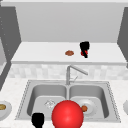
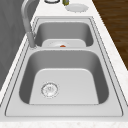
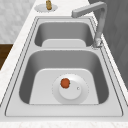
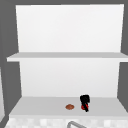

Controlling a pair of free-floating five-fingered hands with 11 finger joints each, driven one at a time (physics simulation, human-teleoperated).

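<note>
My right hand (image 1: 85, 47) is up at the lower shelf (image 1: 37, 52) above the sink, its fingers curled round a small red thing (image 1: 83, 53). The upper view shows the same right hand (image 4: 85, 99) and red thing (image 4: 83, 107). A brown round item (image 1: 69, 53) lies on the shelf just left of it. My left hand (image 1: 38, 120) hangs low at the sink's front edge. Beside it, a large red ball (image 1: 67, 115) covers part of the sink front.
The double sink (image 1: 25, 100) has a faucet (image 1: 72, 70) at its middle. A white plate (image 3: 72, 92) with an orange-brown item (image 3: 65, 83) lies in the right basin. Plates stand on the counter at the left (image 1: 7, 111) and right (image 1: 125, 107). A second shelf (image 4: 62, 57) is higher up.
</note>
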